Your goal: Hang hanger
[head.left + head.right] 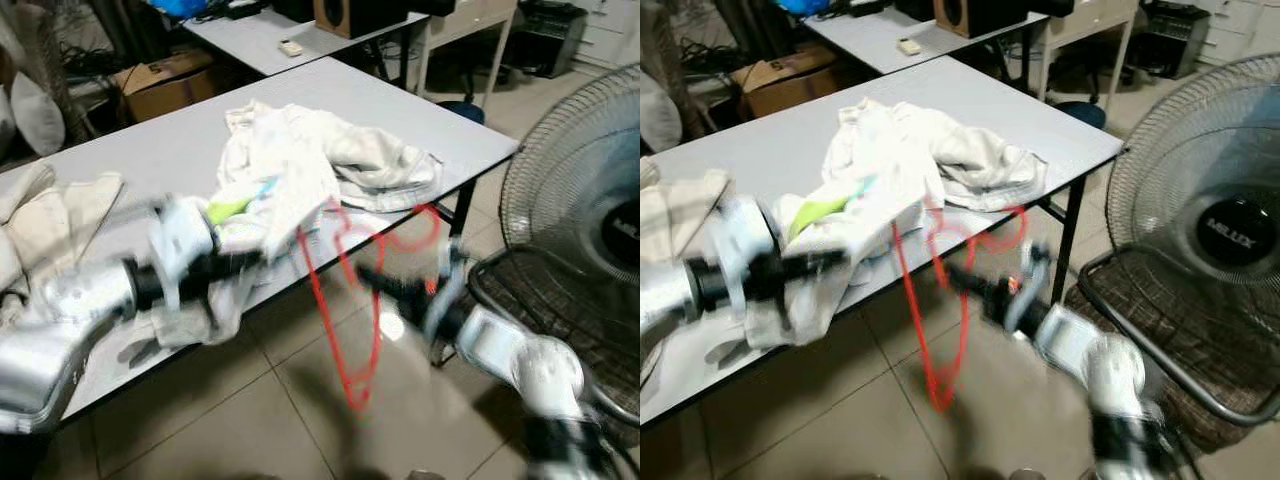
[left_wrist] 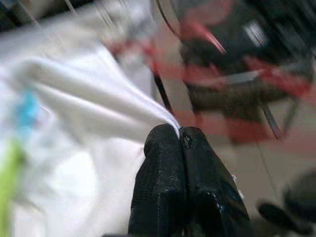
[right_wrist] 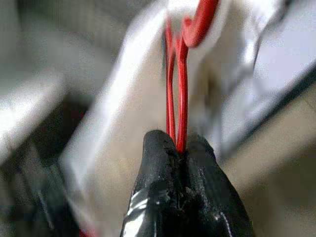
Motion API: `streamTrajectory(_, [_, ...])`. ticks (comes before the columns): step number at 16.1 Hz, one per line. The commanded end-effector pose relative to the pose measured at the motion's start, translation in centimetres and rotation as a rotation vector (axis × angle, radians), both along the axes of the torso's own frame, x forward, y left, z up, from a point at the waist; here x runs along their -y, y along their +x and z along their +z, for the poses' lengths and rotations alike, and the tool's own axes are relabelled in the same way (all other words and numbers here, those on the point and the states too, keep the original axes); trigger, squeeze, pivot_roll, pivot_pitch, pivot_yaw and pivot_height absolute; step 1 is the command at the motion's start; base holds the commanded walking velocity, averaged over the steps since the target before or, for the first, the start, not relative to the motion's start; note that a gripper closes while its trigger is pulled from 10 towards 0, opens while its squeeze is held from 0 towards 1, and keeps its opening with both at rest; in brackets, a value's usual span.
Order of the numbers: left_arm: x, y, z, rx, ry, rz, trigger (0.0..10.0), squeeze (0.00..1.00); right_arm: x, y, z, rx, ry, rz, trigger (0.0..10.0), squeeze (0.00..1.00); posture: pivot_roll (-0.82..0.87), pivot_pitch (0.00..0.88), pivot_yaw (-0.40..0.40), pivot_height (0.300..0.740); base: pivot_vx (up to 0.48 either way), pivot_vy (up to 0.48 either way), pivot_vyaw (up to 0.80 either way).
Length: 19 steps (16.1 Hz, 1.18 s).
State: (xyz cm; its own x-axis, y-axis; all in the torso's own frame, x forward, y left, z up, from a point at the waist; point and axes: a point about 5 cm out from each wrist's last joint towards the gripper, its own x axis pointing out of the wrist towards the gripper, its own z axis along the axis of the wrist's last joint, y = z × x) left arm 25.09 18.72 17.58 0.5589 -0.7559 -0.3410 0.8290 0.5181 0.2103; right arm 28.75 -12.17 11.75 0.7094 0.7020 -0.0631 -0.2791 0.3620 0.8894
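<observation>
- The right gripper (image 3: 178, 148) is closed on one red wire hanger (image 1: 352, 300), which hangs beside the table's edge.
- The left gripper (image 2: 178, 134) is pinched on one white garment (image 1: 290, 175).
- This garment lies on one grey table (image 1: 150, 150); one fan (image 1: 1210, 230) stands near.

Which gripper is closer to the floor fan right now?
Right. The right gripper, shut on the red hanger, is off the table's edge, next to the floor fan. The left gripper pinches the white garment at the table's near edge, farther away.
</observation>
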Motion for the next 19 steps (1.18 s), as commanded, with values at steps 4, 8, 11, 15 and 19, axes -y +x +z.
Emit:
streamTrajectory(4, [0.5,-0.5,-1.9,-0.082,0.018,-0.023,0.0,0.00,-2.8,2.8,2.0,-0.057,0.089,-0.069,10.0,0.00,-0.15,0.000,0.154,0.740,0.000,0.000,0.00])
streamTrajectory(8, [2.8,-2.2,0.1,-0.174,-0.214,-0.189,0.0,0.00,-4.1,5.1,3.5,-0.077,0.107,-0.173,10.0,0.00,-0.15,0.000,0.147,0.740,0.000,0.000,0.00])
streamTrajectory(11, [4.0,-3.0,0.1,-0.229,-0.244,-0.273,0.0,0.00,-5.0,6.3,4.2,-0.096,0.152,-0.233,10.0,0.00,-0.15,0.002,0.146,0.740,0.000,0.000,0.00])
streamTrajectory(15, [4.7,-2.6,-0.5,-0.247,-0.233,-0.267,0.0,0.00,-6.0,7.2,4.8,-0.093,0.177,-0.249,10.0,0.00,-0.15,0.004,0.148,0.740,0.000,0.000,0.00])
streamTrajectory(19, [6.7,-1.8,0.8,-0.183,-0.286,-0.300,0.0,0.00,-7.5,7.3,4.9,-0.071,0.125,-0.220,10.0,0.00,-0.15,0.006,0.149,0.740,0.000,0.000,0.00])
